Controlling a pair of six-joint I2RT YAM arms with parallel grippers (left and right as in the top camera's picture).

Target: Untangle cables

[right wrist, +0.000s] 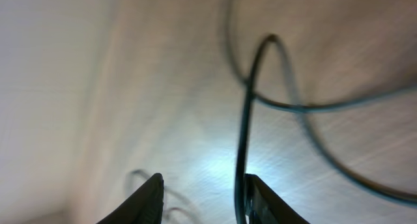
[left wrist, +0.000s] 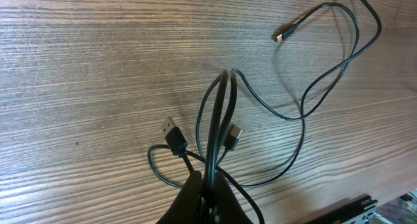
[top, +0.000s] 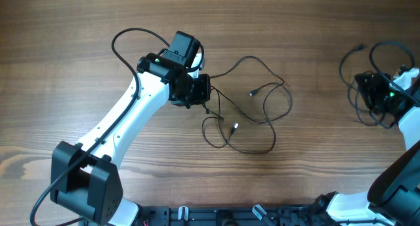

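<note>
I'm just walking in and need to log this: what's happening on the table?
The left gripper is pinching a bunch of thin black cables at the middle of the table. The rest lies in loose loops, plug ends free. The right gripper is open at the far right, a cord running between its fingers.

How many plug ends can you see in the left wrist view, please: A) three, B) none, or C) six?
A: a silvery plug end lies apart on the table, while a wide dark plug end and a narrower plug end sit beside the cables held in the left gripper.
</note>
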